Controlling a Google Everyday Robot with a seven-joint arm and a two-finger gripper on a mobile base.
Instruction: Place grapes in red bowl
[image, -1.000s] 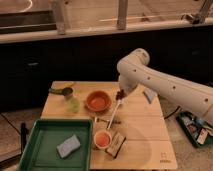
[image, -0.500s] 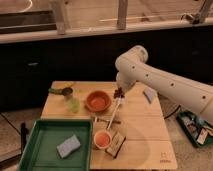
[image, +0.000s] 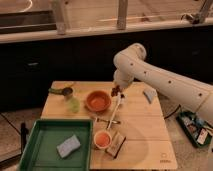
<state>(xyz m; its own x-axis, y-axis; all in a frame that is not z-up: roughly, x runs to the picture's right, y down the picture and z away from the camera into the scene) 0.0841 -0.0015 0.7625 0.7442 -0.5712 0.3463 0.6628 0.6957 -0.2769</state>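
Note:
The red bowl (image: 98, 100) sits on the wooden table (image: 140, 127), left of centre. My gripper (image: 117, 90) hangs from the white arm that reaches in from the right. It is just right of the bowl's rim, well above the table. It is shut on the grapes (image: 115, 92), a small dark reddish cluster hanging at its tip. The grapes are beside the bowl, not over its middle.
A white cup with orange inside (image: 102, 139) and a brown box (image: 117, 144) stand near the front. A green tray (image: 45, 135) with a blue-grey sponge (image: 68, 146) is at front left. A white utensil (image: 117, 109), a green object (image: 73, 104), a dark scoop (image: 64, 91) and a grey cloth (image: 149, 95) lie around.
My gripper with the grapes has moved slightly up and to the left, closer to the red bowl's right rim. Nothing else has moved.

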